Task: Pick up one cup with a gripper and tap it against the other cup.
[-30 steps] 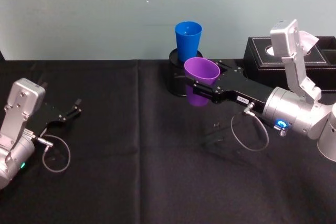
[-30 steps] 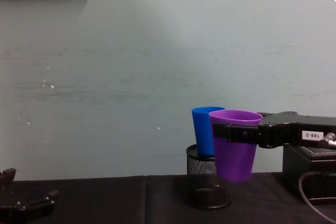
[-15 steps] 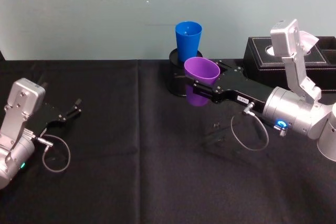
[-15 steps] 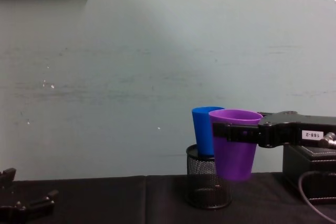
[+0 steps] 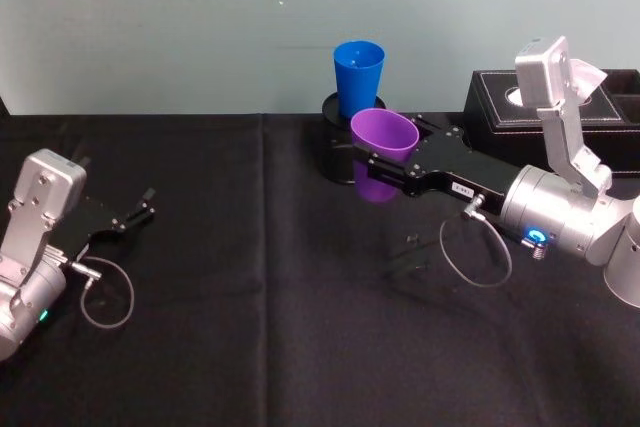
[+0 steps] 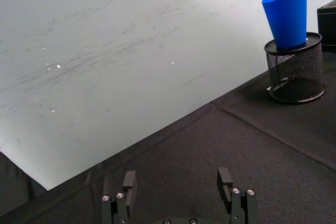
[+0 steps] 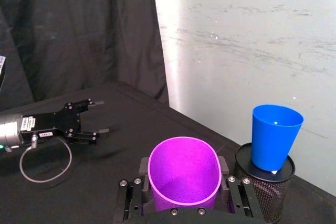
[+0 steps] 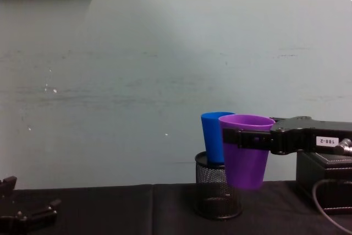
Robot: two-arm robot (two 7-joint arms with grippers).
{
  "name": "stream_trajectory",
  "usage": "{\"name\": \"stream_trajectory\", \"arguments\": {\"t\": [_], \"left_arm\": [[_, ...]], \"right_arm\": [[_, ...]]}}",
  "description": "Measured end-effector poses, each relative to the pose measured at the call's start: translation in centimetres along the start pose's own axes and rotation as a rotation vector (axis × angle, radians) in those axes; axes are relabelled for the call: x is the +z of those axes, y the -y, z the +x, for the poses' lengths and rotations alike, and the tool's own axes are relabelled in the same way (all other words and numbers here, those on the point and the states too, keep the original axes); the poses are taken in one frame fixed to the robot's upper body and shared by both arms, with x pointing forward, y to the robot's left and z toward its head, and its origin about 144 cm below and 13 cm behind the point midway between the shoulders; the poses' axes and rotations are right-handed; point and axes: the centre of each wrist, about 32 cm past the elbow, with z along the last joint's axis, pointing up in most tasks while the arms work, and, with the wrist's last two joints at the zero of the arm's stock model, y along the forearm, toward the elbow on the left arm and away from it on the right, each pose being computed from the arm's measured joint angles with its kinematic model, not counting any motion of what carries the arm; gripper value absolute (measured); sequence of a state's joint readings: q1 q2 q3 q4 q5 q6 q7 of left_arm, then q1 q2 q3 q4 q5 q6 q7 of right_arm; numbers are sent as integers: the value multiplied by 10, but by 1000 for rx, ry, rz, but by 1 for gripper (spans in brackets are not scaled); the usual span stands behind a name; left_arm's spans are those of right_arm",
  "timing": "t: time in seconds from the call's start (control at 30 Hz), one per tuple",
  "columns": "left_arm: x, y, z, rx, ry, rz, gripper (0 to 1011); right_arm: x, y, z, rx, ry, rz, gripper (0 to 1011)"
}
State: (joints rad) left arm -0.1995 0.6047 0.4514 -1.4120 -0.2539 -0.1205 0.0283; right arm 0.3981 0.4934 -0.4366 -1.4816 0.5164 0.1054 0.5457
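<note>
The purple cup (image 5: 383, 147) hangs upright above the black table, held just below its rim by my right gripper (image 5: 385, 154), which is shut on it. The blue cup (image 5: 358, 72) stands on top of an upturned black mesh holder (image 5: 330, 142) right behind the purple one. In the chest view the purple cup (image 8: 246, 158) overlaps the blue cup (image 8: 212, 136); the right wrist view shows a gap between purple cup (image 7: 184, 171) and blue cup (image 7: 274, 135). My left gripper (image 5: 140, 209) rests open at the far left, with nothing between its fingers (image 6: 129, 182).
A black tissue box (image 5: 570, 97) sits at the back right, close behind my right arm. The pale wall runs directly behind the mesh holder (image 8: 214, 196). The black cloth between the two arms is bare.
</note>
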Motion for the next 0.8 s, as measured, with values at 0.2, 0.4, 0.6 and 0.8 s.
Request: {"name": "stream_trajectory", "arguments": {"t": [0.2,0.4,0.6,0.8], "left_arm": [[0,0,0,0,0,0,1000],[0,0,0,0,0,0,1000],[0,0,0,0,0,0,1000],[0,0,0,0,0,0,1000]], "right_arm": [[0,0,0,0,0,0,724],[0,0,0,0,1,0,724],[0,0,0,1,1,0,724],[0,0,0,1,1,0,724]]}}
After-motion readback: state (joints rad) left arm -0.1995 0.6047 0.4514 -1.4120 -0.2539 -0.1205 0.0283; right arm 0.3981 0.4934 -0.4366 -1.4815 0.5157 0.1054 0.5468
